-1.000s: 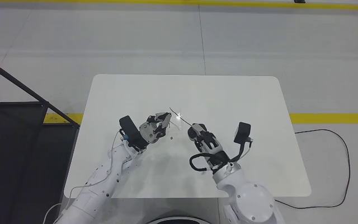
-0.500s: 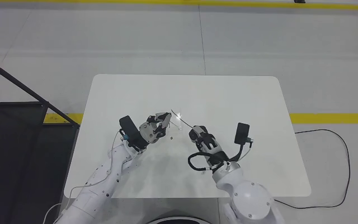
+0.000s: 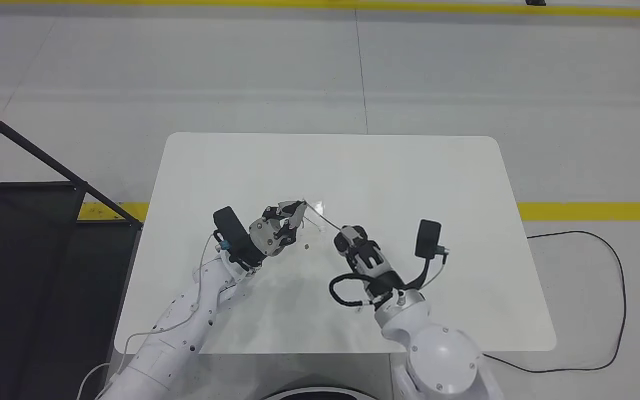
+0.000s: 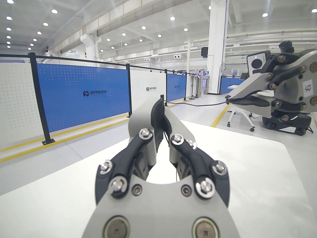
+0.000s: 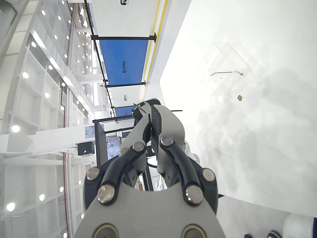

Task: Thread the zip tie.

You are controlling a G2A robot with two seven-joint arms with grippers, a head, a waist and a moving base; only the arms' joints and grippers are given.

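Whereas the left gripper (image 3: 296, 211) keeps its place above the table (image 3: 430, 165) across the last second, the right arm has drawn a little toward it, bringing the right gripper (image 3: 344, 233) slightly nearer. Between the two grippers the zip tie (image 4: 198, 104) — a thin black strand — runs through the air, clear of the tabletop. One end is pinched at the right gripper's tip, whose fingers are closed on it. The other end reaches the tip of the left gripper, whose fingers are pressed together; whether they actually grip the strand cannot be told from these views. A second ago the strand's far end stood just beyond the left fingertips, and it now lies lower, at the fingertips themselves. Judged from this, the step in hand is fine alignment of the tie's end before insertion — the shift is small, so threading appears not yet accomplished. A slow advance along the strand's own line seems called for next, since a thin, springy tie is likely to bow or slip aside if pushed off-axis.
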